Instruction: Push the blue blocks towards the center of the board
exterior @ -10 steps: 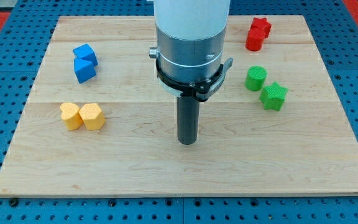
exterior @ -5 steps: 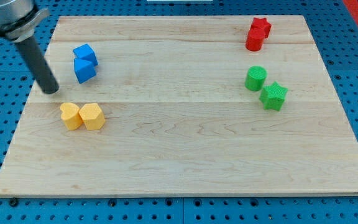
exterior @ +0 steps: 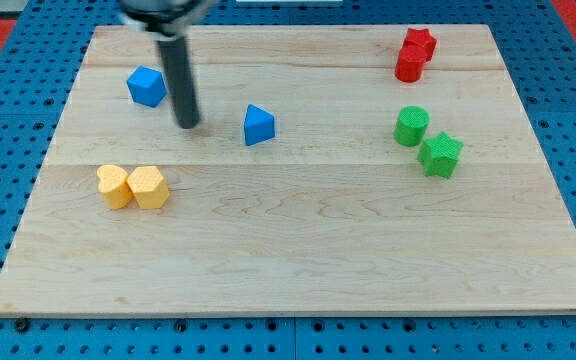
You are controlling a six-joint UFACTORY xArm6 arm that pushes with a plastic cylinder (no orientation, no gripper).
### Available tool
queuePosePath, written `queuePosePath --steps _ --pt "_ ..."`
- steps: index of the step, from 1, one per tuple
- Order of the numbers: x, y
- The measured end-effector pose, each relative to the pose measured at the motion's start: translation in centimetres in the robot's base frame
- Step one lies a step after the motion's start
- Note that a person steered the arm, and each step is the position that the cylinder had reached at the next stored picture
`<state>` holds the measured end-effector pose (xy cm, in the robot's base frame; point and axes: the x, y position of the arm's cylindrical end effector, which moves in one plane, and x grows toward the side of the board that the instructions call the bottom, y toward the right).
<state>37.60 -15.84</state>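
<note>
So my tip (exterior: 188, 124) is down on the table (exterior: 298, 260) right between the two blue ones. The blue cube (exterior: 146, 86) sits just up-left of it, near the view's top left. The blue wedge-ish block (exterior: 258, 125) is off to its right, closer to the middle. No fingers on this rig, just a rod.

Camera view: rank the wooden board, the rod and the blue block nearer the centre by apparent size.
1. wooden board, by far the largest.
2. rod, ending at my tip, between the two blue blocks.
3. blue block, smallest.
</note>
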Motion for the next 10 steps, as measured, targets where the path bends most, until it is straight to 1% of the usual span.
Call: queuePosePath --steps 1,2,3,4,5,6,7,10 --pt "0.0 -6.3" --pt "-0.3 -9.0" --pt "-2.9 -9.0" --pt "-5.5 -7.8" --pt "-7.9 -3.4" --pt "-8.1 1.2" --pt "-7.1 2.9" --pt "-7.4 1.7"
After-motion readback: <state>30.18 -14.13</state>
